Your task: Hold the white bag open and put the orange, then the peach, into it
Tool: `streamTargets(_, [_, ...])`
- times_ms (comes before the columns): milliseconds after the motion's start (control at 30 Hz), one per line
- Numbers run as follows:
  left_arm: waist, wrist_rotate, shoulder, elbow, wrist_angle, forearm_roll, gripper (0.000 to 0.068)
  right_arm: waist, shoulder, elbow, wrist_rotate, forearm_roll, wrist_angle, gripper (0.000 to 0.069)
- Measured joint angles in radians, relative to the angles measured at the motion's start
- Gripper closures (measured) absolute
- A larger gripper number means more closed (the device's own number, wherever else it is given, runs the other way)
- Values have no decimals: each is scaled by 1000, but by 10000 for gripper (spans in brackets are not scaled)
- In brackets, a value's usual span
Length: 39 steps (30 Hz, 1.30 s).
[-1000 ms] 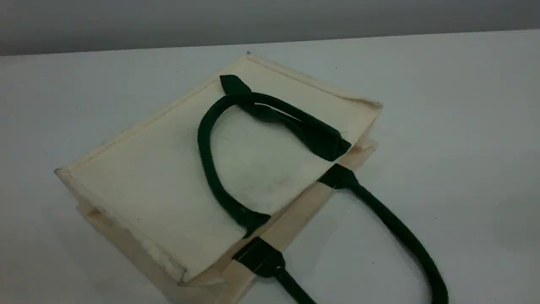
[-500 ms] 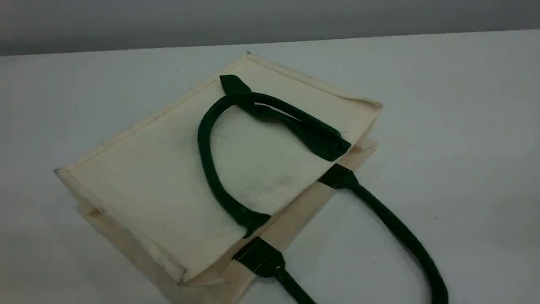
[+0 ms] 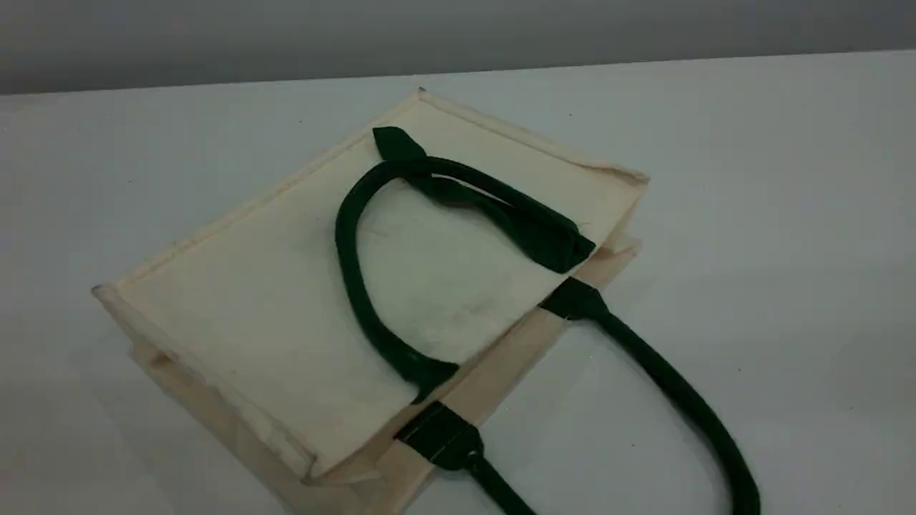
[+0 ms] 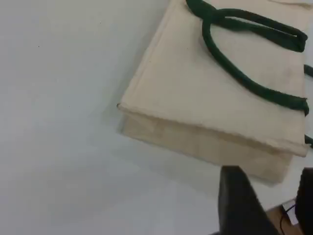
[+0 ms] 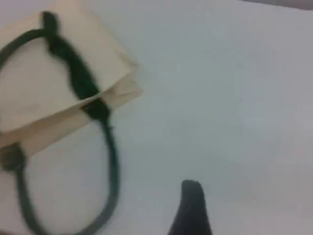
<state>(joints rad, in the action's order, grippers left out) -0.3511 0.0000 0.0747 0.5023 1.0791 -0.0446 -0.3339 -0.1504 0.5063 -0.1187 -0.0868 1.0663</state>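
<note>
Found white bag (image 3: 286, 300) lying flat on pale desk (image 3: 787, 214), centre to left of frame in scene view, one corner toward upper centre, another toward left edge. Mouth edge turned toward lower right, upper panel resting close on lower panel, narrow strip of lower panel showing along that edge.

Noted first green handle (image 3: 348, 272) folded back onto upper panel, looped across centre of bag. Noted second green handle (image 3: 680, 393) lying out on desk toward lower right, running off bottom edge of frame. Green tabs visible where the handles meet the mouth edge.

Left wrist view: bag in upper right of frame. Left fingers (image 4: 237, 200) at lower right, two dark tips standing apart with bare desk between, gripping nothing. Near bag's closest edge; contact cannot be confirmed.

Right wrist view, blurred: bag at upper left, outer handle loop at lower left. Right fingers (image 5: 192, 208) at bottom centre, one tip showing, spread wide, nothing gripped, well apart from bag and handle.
</note>
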Motion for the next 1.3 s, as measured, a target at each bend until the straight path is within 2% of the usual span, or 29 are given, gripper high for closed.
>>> streamTargets(233, [0, 0, 0, 0, 0, 0, 403, 277, 12, 0, 0, -1, 0, 178])
streamTargets(333, [0, 0, 0, 0, 0, 0, 404, 347, 58, 0, 0, -3, 0, 178])
streamTargets(500, [24, 0, 0, 0, 0, 0, 404, 356, 151, 1, 0, -3, 2, 178])
streamTargets(800, [223, 0, -1, 0, 0, 0, 404, 354, 150, 1, 0, -2, 2, 178])
streamTargets(900, [259, 0, -17, 0, 0, 0, 404, 354, 150, 1, 0, -2, 1, 178])
streamTargets(1300, [260, 10, -76, 0, 2, -6, 405, 354, 150, 1, 0, -1, 1, 178])
